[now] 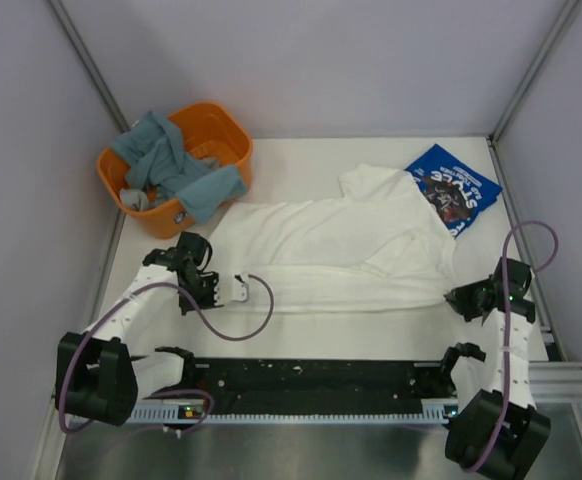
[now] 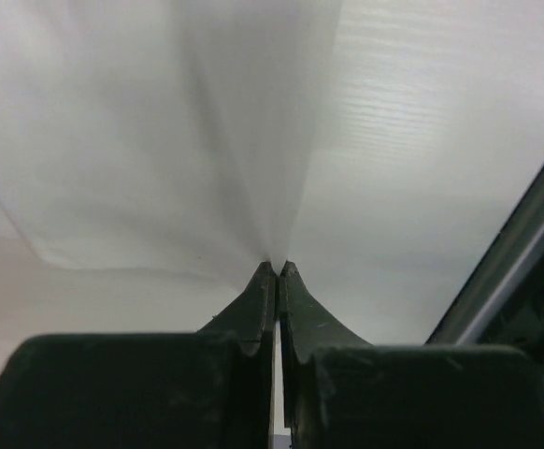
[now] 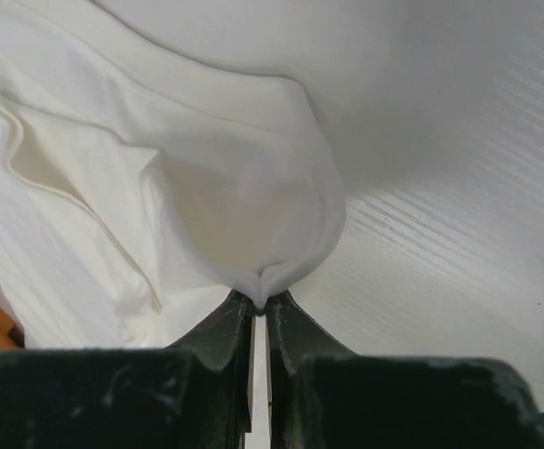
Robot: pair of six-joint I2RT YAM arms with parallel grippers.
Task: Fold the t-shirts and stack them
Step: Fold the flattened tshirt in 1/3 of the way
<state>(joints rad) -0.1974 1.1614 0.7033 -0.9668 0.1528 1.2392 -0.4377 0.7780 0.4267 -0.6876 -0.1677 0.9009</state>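
Note:
The large white t-shirt lies spread across the middle of the table, and no print shows on it. My left gripper is shut on its near left corner; in the left wrist view the jaws pinch a taut fold of white cloth. My right gripper is shut on its near right corner; in the right wrist view the tips pinch a bunched hem of the shirt. The royal-blue t-shirt lies folded at the back right, partly under the white one.
An orange basket with blue-grey cloths stands at the back left, next to the white shirt's left end. Walls close in the table on the left, back and right. A black rail runs along the near edge between the arm bases.

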